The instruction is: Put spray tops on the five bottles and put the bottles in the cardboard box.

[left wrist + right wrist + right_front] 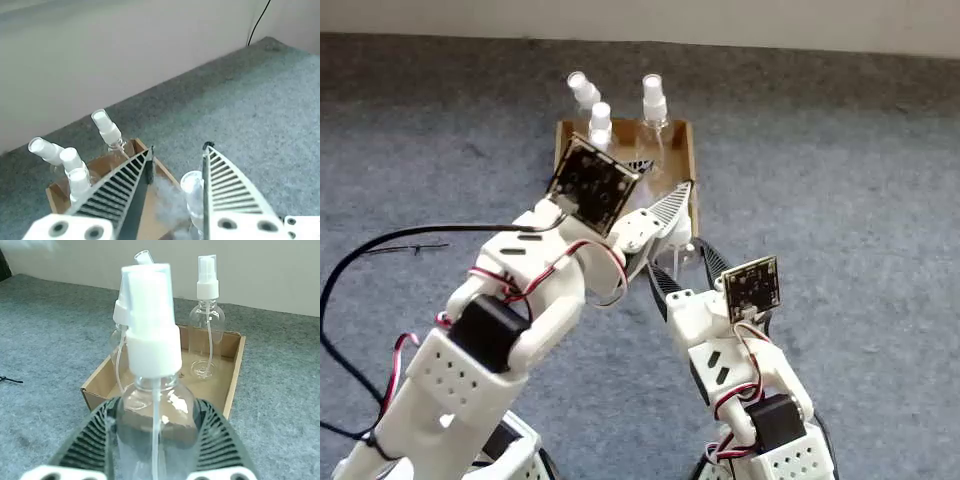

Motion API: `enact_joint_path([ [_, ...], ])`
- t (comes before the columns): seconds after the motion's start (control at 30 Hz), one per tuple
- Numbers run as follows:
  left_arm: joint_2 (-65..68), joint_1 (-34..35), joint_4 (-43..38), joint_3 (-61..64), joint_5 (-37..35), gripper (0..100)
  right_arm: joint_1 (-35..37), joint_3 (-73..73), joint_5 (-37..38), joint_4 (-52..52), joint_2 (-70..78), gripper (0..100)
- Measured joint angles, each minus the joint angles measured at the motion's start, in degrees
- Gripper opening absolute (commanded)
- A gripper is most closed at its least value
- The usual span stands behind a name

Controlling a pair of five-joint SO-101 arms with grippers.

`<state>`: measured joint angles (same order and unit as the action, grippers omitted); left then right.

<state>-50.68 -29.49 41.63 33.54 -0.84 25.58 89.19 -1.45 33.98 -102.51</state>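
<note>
My right gripper [685,266] [157,407] is shut on a clear bottle [681,258] [156,412] with a white spray top [150,330], held upright just in front of the cardboard box [692,150] [100,382]. The left gripper [665,180] [179,148] hovers above that bottle. Its fingers stand open, and the bottle's spray top [194,186] sits low between them, close to one finger. Four capped bottles are in the box; they cluster together [70,160] in the left wrist view.
Grey carpet [840,200] surrounds the box on all sides. A black cable [380,245] runs across the carpet left of the left arm. A pale wall [125,45] rises behind the box.
</note>
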Motion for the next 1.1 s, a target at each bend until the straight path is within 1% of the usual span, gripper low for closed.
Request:
enact_joint_path([
  [0.2, 5.89, 0.97, 0.00, 0.09, 0.00, 15, 0.00, 0.00, 0.00, 0.00, 0.00, 0.3],
  [0.47, 5.71, 1.05, -0.44, 3.78, -0.09, 15, 0.00, 0.09, 0.00, 0.00, 0.09, 0.3],
  [0.63, 5.27, 1.05, -0.44, 4.13, 3.69, 15, -0.09, 0.09, 0.00, 0.00, 0.18, 0.3],
  [0.77, 5.54, 1.05, -0.53, 4.13, 4.48, 15, -0.09, 0.09, 0.00, 0.00, 0.18, 0.3],
  [1.1, 5.98, -3.78, -0.53, 4.04, 4.84, 15, -0.18, 0.09, 0.00, 0.09, 0.18, 0.3],
])
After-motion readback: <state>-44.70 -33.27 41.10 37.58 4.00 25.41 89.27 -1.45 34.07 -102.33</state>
